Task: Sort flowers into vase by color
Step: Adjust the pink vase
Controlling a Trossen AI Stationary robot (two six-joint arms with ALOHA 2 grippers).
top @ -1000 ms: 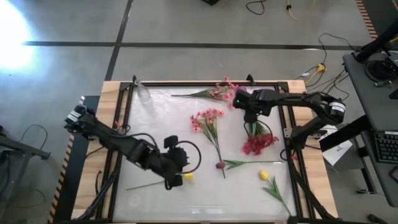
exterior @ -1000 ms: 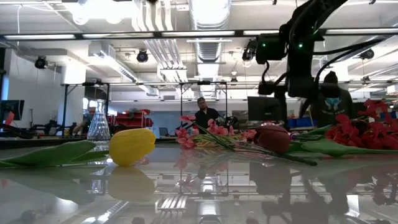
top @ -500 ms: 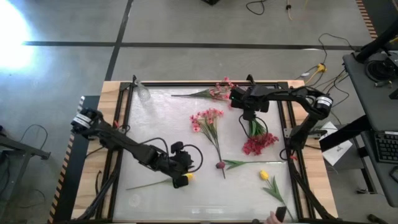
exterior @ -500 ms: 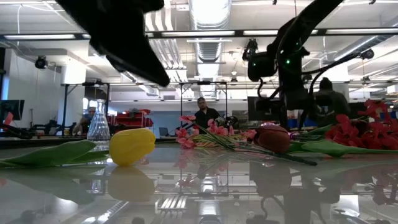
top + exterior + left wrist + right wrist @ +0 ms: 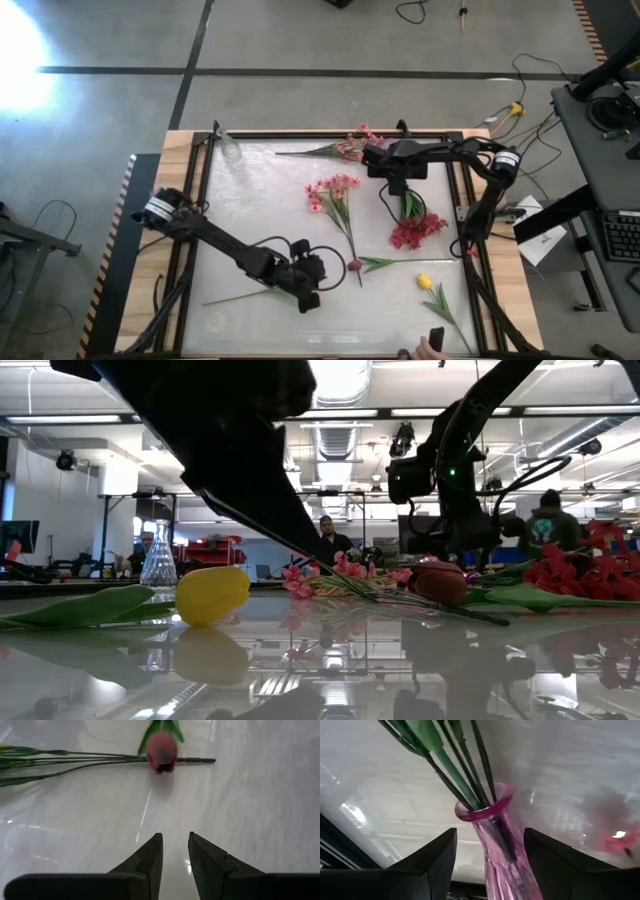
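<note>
Red flowers (image 5: 418, 229) already sit in the pink vase (image 5: 496, 837), which the wide right end effector (image 5: 490, 865) straddles; the narrow, empty left end effector (image 5: 175, 855) is near the maroon bud (image 5: 161, 752); most flowers are unsorted.

floor (image 5: 300, 40): grey concrete, dark seams | desk (image 5: 610, 180) w/ keyboard at right | ceiling strip lights (image 5: 330, 380)

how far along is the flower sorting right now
Done: the red spray has its stems in the pink vase. In hand: nothing is held. The right gripper stands open around that vase's neck, and the left gripper, open, points at the maroon bud. Left: two pink sprays, the bud and the yellow tulips lie loose; the clear vase holds no flowers.
</note>
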